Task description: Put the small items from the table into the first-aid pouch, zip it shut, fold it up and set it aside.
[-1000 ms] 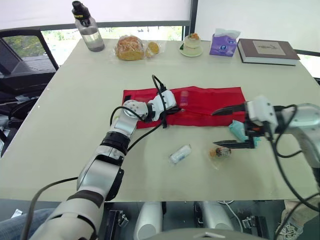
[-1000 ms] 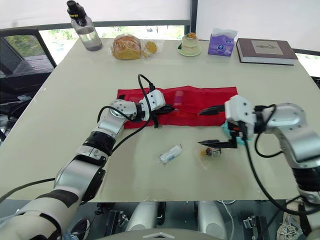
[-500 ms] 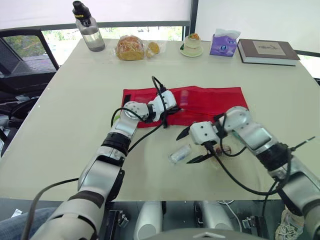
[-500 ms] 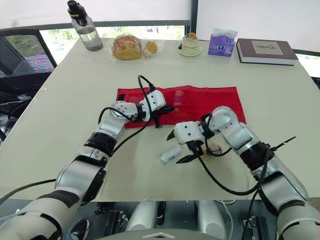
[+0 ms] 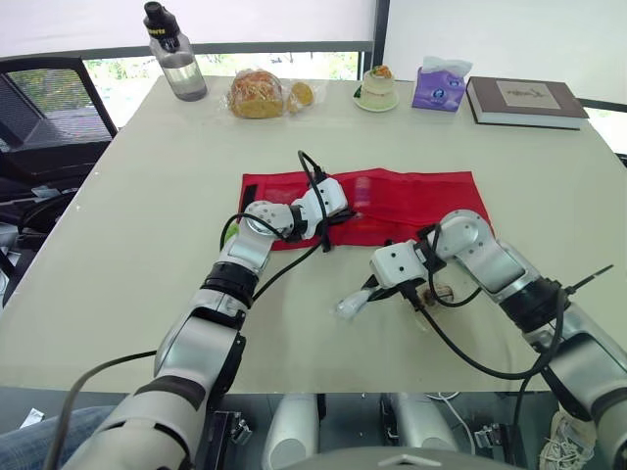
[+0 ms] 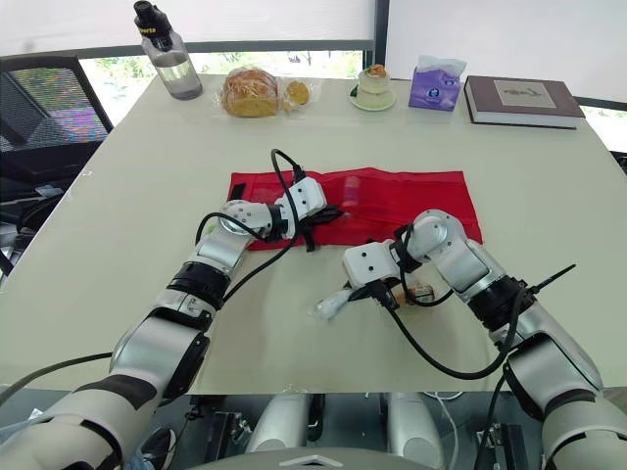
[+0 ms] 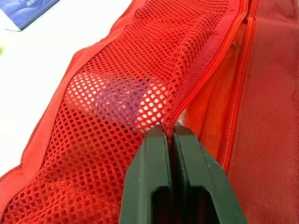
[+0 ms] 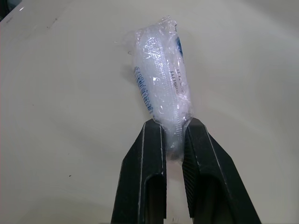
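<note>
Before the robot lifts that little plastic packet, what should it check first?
1. Right gripper has the wrapped roll: ok, both fingers squeeze its near end.
2. Left gripper holds the pouch open: ok, it pinches the edge of the mesh pocket.
3. Pocket gap wide enough for the roll: cannot tell.
4. Roll off the table: not ok, it lies flat on it.
5. Everything else packed: not ok, a small round item sits on the table beside the right arm.
</note>
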Robot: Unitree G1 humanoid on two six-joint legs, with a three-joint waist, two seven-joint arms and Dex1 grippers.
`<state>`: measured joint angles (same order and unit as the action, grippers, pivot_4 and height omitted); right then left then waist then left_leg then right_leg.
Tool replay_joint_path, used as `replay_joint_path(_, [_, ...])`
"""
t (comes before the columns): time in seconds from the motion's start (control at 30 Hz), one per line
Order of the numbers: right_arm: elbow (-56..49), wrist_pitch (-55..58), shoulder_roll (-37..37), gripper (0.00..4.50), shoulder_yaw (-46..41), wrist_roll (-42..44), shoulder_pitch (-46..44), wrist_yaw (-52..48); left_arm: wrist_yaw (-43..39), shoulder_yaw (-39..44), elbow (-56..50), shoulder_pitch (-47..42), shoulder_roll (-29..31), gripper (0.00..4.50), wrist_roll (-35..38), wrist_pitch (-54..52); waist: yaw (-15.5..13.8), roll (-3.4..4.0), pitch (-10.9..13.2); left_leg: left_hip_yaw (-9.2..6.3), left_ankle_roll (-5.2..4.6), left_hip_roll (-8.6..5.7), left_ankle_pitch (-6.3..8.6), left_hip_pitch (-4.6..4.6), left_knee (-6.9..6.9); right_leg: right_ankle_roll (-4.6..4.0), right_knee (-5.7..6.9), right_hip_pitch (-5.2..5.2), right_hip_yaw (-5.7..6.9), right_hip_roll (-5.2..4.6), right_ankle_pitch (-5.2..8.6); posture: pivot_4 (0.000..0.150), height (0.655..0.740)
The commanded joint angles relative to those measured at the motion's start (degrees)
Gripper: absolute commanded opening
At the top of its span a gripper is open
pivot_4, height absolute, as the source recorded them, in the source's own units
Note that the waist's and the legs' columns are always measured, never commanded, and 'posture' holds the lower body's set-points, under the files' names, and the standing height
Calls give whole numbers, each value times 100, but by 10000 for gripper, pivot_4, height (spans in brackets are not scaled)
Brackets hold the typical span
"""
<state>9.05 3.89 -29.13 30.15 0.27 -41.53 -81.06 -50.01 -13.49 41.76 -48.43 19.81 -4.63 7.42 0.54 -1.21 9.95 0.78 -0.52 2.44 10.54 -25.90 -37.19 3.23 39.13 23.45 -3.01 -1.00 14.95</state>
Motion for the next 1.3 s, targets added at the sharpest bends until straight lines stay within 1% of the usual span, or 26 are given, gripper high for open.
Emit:
replay_joint_path(0.03, [-578,728,71,178,-629,484,143,414,-49,29,-131,1,-35,0,29,39,3,0,0,0,0,0,0,0,0,0,0,0,0,0,0,1500,7400])
replay_joint_path(0.13, [-1085,1716,10,178,-1086,488,374,1147,-25,32,-106,-24,-68,0,31,44,0,0,0,0,0,0,0,0,0,0,5,1,0,-1,0,1500,7400])
replay_joint_path(0.23, [-1533,2758,-253,178,-1349,609,498,1386,-13,33,-138,0,-95,0,35,39,-31,0,0,-1,0,0,0,-1,-1,-1,6,0,2,-2,0,1500,7400])
replay_joint_path(0.3, [-1720,3515,-495,178,-1435,604,497,1541,-3,34,-168,20,-118,0,40,25,-32,0,0,1,0,-1,0,-1,-1,-1,4,0,0,-3,0,1500,7400])
replay_joint_path(0.37, [-1777,4392,-564,178,-1587,550,435,1984,22,46,-224,50,-161,0,65,-11,-20,0,0,1,0,-1,0,0,-1,-1,4,1,-1,-3,0,1500,7400])
replay_joint_path(0.43, [-1833,5013,-626,178,-1633,459,388,2362,57,48,-320,91,-229,0,96,-63,-16,0,0,0,0,-1,0,1,0,-1,6,1,-1,-3,0,1500,7400])
replay_joint_path(0.6, [-1873,5383,-853,178,-1250,-80,213,3051,7,5,-741,232,-472,0,202,-310,-14,0,0,1,0,-2,0,-3,0,-1,4,2,-2,-4,0,1500,7400])
replay_joint_path(0.8, [-1851,5934,-775,178,-1016,-346,3,3645,30,-46,-1020,318,-703,0,165,-525,2,0,0,1,0,-2,0,-3,0,-1,4,3,-2,-3,1,1500,7400])
replay_joint_path(0.93, [-1940,6283,-500,178,-984,-349,-39,4035,23,-101,-1167,406,-800,0,120,-597,13,0,0,1,0,-2,0,-3,0,-1,4,3,-3,-3,0,1500,7400])
replay_joint_path(1.03, [-2203,6522,-278,178,-891,-258,-11,4184,153,-81,-1151,377,-861,0,69,-654,12,0,0,0,0,-2,0,-3,1,-1,4,3,-2,-3,1,1500,7400])
replay_joint_path(1.17, [-2350,6656,-230,178,-733,-283,82,4384,326,-25,-1178,322,-915,0,73,-734,-3,0,-1,-1,-1,-2,0,-4,0,-1,4,2,-1,-3,0,1500,7400])
replay_joint_path(1.3, [-2059,6808,121,178,-1188,-303,111,4930,371,-42,-1293,402,-908,0,82,-790,16,0,-1,-1,-1,-3,0,-3,0,-1,3,2,-1,-3,0,1500,7400])
